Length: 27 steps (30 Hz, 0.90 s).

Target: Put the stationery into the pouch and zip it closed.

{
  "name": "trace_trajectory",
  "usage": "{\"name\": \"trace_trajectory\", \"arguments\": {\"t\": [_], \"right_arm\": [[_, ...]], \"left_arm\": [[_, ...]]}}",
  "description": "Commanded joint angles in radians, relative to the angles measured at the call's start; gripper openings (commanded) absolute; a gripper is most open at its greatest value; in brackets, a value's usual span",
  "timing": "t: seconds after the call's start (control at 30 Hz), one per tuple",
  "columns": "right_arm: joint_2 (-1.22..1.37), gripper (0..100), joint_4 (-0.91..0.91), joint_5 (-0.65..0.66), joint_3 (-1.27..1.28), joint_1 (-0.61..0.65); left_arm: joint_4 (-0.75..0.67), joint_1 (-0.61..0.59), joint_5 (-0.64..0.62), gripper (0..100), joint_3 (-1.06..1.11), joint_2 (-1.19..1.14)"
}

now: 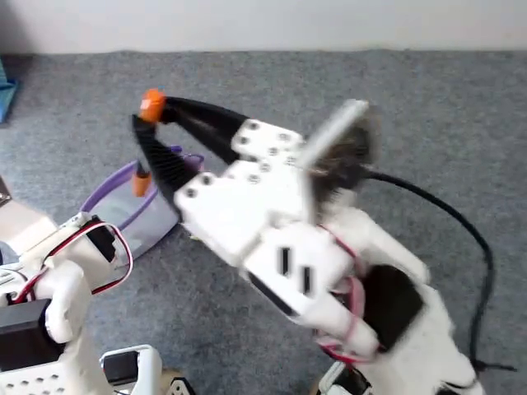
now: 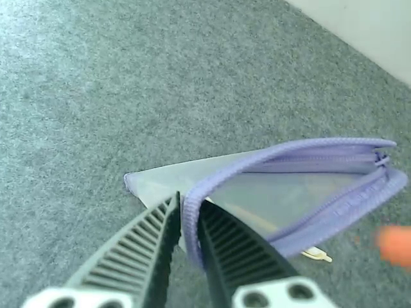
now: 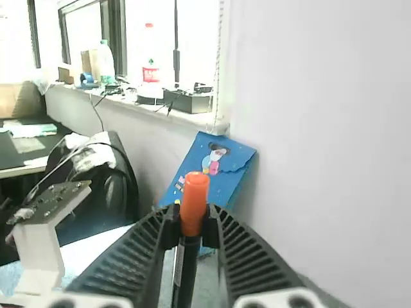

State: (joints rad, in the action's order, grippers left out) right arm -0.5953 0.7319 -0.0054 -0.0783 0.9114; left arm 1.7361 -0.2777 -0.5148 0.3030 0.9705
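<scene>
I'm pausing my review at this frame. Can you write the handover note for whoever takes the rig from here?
Grippers: the left gripper is shut on the purple zipper edge of the pouch, which is unzipped. The right gripper is shut on the pen, orange cap up.
Positions: in the high view the pen is held over the pouch's open side, not yet inside.
Done: pen in the gripper, pouch mouth pinched at one edge.
Left: lower the pen into the pouch, release it, then zip the pouch closed. I cannot tell whether other stationery is already inside.

Grey mat (image 1: 445,107) underneath — blue card (image 3: 231,168) leans against wall (image 3: 321,128).
</scene>
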Motion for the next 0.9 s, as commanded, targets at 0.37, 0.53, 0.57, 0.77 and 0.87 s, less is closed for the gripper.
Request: {"name": "trace_trajectory", "arguments": {"t": [0.37, 0.53, 0.57, 0.77, 0.87], "right_arm": [[0.162, 3.9, -0.039, 0.124, 0.071, -0.016], [0.117, 29.8, -0.018, 0.123, 0.098, -0.013], [0.113, 31.7, -0.001, 0.123, 0.097, -0.013], [0.059, 19.9, 0.081, 0.12, 0.101, -0.088], [0.051, 12.9, 0.17, 0.048, 0.101, -0.208]], "left_arm": [[0.006, -0.002, -0.009, 1, -0.031, -0.006], [0.006, -0.002, -0.009, 1, -0.031, -0.006], [0.005, -0.002, -0.009, 1, -0.031, -0.006], [0.002, -0.002, -0.009, 1, -0.031, -0.006], [0.005, -0.002, -0.009, 1, -0.031, -0.006]]}}
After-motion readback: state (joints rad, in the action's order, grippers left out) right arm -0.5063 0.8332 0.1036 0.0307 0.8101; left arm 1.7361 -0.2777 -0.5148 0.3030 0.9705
